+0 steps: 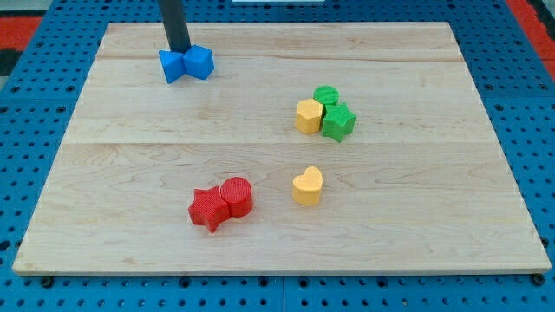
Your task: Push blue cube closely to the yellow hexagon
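My tip (pixel 179 50) stands at the view's top left, touching the top edge of two blue blocks. The blue cube (pixel 199 62) sits on the right of the pair, pressed against another blue block (pixel 173 66) on its left. The yellow hexagon (pixel 308 116) lies right of centre, about 125 px to the right of and below the cube. It touches a green cylinder (pixel 326 95) and a green star (pixel 339 121).
A yellow heart (pixel 307 185) lies below the hexagon. A red star (pixel 208 208) and a red cylinder (pixel 236 196) touch each other at lower centre. The wooden board (pixel 416 217) ends in edges on all sides, over a blue pegboard.
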